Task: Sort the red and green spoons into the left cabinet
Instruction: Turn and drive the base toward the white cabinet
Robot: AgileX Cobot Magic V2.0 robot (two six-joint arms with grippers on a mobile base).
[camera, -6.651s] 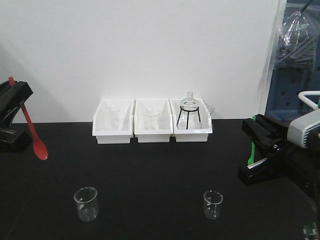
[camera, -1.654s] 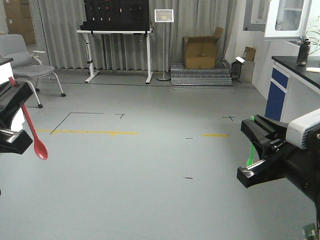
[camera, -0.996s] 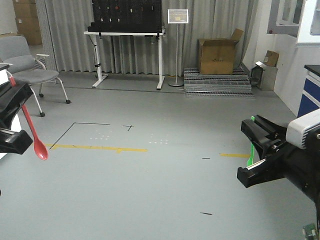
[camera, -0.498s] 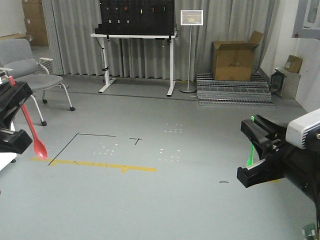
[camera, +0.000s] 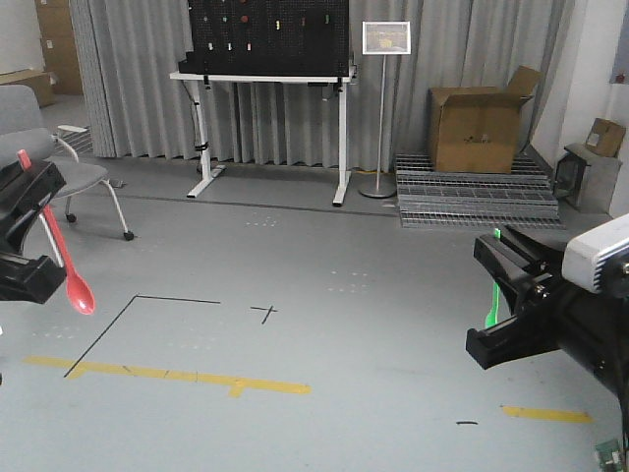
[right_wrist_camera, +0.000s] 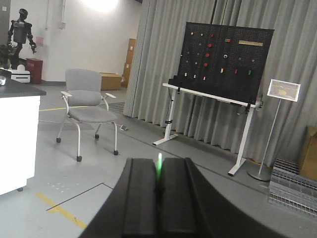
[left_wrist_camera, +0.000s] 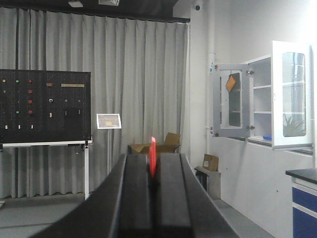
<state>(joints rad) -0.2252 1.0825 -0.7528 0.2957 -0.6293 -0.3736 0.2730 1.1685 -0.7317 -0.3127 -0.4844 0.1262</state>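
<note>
Two spoons, one per arm; left gripper (camera: 39, 236) jaws clamped on the one red spoon (camera: 79, 292), bowl hanging below them; right gripper (camera: 476, 298) jaws clamped on the one green spoon (camera: 490, 313), held upright; both over grey floor (camera: 344, 374); behind: one chair (camera: 77, 175), one pegboard (camera: 267, 34) on one table (camera: 265, 77), cardboard boxes (camera: 480, 133)

Thin red plastic spoon (camera: 69, 265): glossy, smooth, highlight on bowl.
Thin green plastic spoon (camera: 490, 307): bright, smooth.
Left tool (left_wrist_camera: 152, 159), right tool (right_wrist_camera: 158, 163): black plastic, matt, smooth flat fingers.
Grey floor (camera: 344, 374): smooth, low sheen.
Yellow tape strip (camera: 197, 377): matt, worn edges.
Grey pleated cloth curtain (camera: 128, 79): matt.
Brown cardboard box (camera: 477, 128): matt paperboard.
Grey chair (camera: 74, 175): cloth seat, pale metal legs.
Stacked grey metal grating (camera: 472, 192): dull.
</note>
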